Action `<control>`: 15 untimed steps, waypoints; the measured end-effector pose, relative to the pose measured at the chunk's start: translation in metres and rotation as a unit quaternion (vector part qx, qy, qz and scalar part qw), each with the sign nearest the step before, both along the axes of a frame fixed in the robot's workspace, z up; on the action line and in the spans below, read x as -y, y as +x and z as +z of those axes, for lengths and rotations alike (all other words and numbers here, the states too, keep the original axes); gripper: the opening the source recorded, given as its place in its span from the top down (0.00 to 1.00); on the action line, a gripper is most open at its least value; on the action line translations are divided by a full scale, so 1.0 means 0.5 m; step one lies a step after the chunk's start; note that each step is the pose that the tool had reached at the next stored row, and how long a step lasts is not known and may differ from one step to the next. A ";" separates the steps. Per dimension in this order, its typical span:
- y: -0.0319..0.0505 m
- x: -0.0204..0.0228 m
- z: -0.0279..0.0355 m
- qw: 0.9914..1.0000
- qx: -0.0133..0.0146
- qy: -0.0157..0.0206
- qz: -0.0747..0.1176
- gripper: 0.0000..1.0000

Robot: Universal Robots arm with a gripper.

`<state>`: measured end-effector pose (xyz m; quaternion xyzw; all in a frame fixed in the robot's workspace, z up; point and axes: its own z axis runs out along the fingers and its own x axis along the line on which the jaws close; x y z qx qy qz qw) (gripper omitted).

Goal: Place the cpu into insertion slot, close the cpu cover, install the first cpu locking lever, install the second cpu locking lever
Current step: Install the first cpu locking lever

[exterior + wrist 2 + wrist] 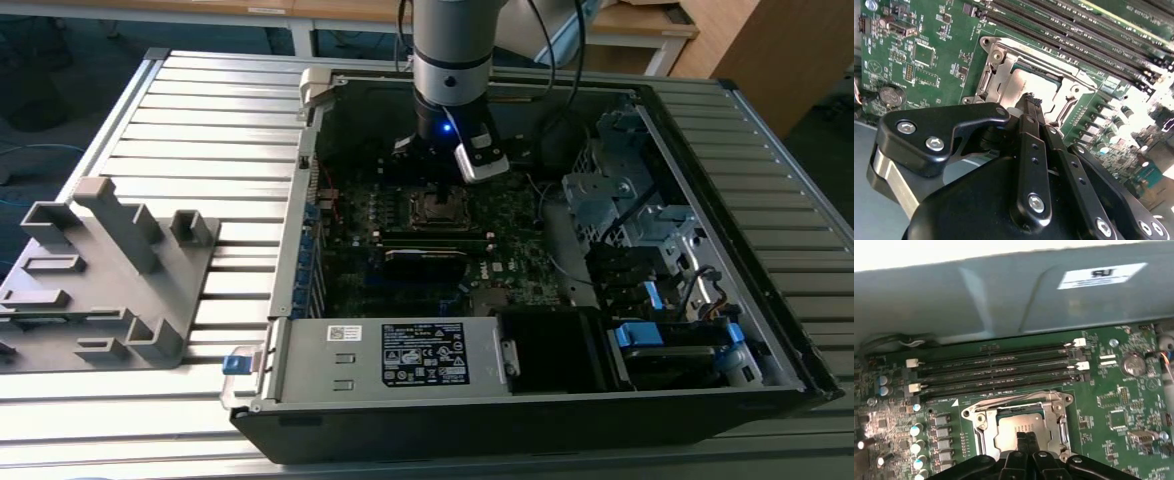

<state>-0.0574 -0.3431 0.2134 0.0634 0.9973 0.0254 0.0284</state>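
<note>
My gripper (443,186) hangs inside the open computer case, directly over the insertion slot (438,208) on the green motherboard. In both wrist views its black fingers are shut together with nothing between them, and the gripper (1030,100) (1026,436) has its tip right at the socket. The cpu (1016,82) (1009,432) lies flat in the slot, its dull metal top showing. The silvery cpu cover (998,70) (983,432) lies down around it, framing the chip through its window. I cannot tell how the locking levers stand.
Long black memory slots (999,372) (1079,30) run beside the socket. A coin battery (1133,364) sits on the board. A grey power supply (387,355) fills the case's near end, with drive bays (641,220) at the exterior view's right. A grey fixture (100,270) stands outside the case.
</note>
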 end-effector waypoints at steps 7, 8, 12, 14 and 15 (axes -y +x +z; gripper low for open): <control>0.000 0.0000 0.000 1.000 0.000 -0.003 0.010 0.89; 0.000 0.0000 0.000 1.000 0.000 -0.003 0.010 0.89; 0.000 0.0000 0.001 1.000 0.000 -0.003 0.010 0.89; 0.000 0.0000 0.001 1.000 0.000 -0.003 0.010 0.89; 0.000 0.0000 0.001 1.000 0.000 -0.003 0.010 0.89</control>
